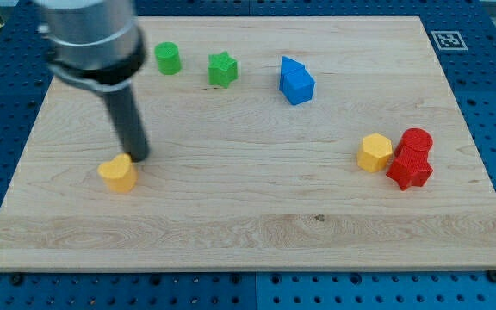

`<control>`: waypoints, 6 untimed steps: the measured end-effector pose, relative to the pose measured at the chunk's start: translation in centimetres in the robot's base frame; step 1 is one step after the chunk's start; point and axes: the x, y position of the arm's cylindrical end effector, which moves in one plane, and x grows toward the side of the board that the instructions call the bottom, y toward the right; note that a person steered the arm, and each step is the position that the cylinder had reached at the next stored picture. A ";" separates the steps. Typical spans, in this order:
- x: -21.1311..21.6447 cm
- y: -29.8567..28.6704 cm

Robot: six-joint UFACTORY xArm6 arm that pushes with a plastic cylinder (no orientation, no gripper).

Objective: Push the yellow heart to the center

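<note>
The yellow heart [117, 173] lies on the wooden board [248, 224] at the view's lower left. My tip [139, 158] stands just to the upper right of the heart, touching or nearly touching its edge. The dark rod rises from there toward the view's top left, into the blurred arm body.
A green cylinder [168, 58] and a green star [223, 69] sit near the view's top. A blue block [296, 81] is right of them. A yellow hexagon [375, 152] touches a red star [410, 169] and a red cylinder [417, 140] at the view's right.
</note>
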 end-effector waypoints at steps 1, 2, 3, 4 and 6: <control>1.5 -1.7; 3.8 1.5; 3.9 0.3; 4.6 -4.7; 8.2 2.7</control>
